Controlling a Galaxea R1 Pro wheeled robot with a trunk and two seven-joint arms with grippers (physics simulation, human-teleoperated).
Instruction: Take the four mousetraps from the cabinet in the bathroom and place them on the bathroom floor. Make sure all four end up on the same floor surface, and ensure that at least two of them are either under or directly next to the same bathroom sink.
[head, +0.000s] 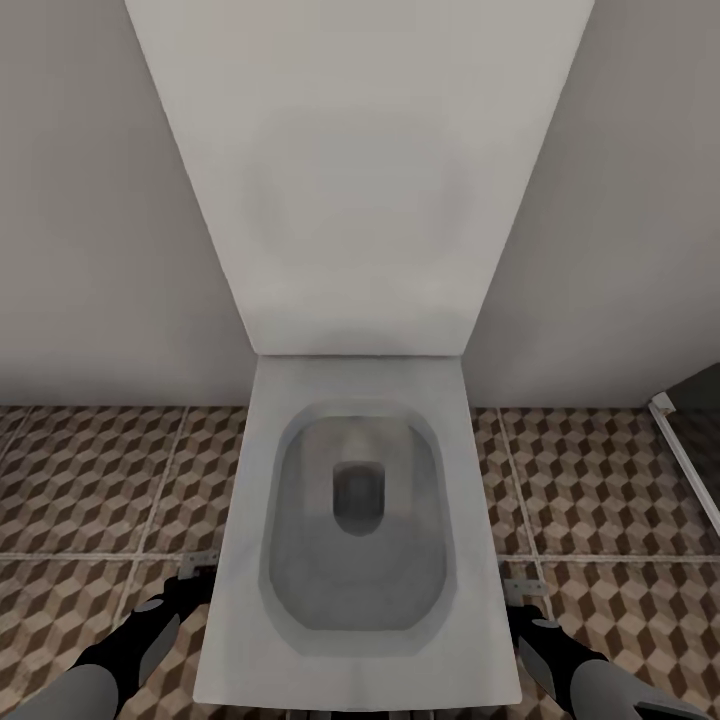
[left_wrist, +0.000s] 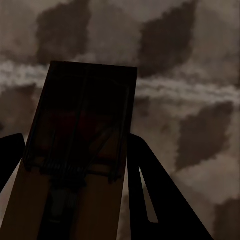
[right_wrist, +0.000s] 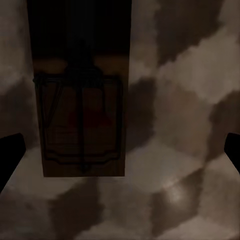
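Note:
A brown wooden mousetrap (left_wrist: 85, 115) with dark wire parts sits between the two dark fingers of my left gripper (left_wrist: 75, 137), which is shut on it just above the bathroom floor (head: 90, 480). Another mousetrap (right_wrist: 80, 120) lies flat on the cube-patterned tiles, and my right gripper (right_wrist: 120, 145) hangs open over it, its fingers far apart and touching nothing. In the head view the left gripper (head: 185, 590) is low beside one flank of the toilet and the right gripper (head: 525, 608) is low beside the other. The cabinet and the sink are out of view.
A white toilet (head: 355, 600) with its lid raised stands straight ahead between my arms, against a pale wall (head: 90, 200). A dark opening with a white frame (head: 685, 450) is at the far right. Tiled floor extends to both sides of the toilet.

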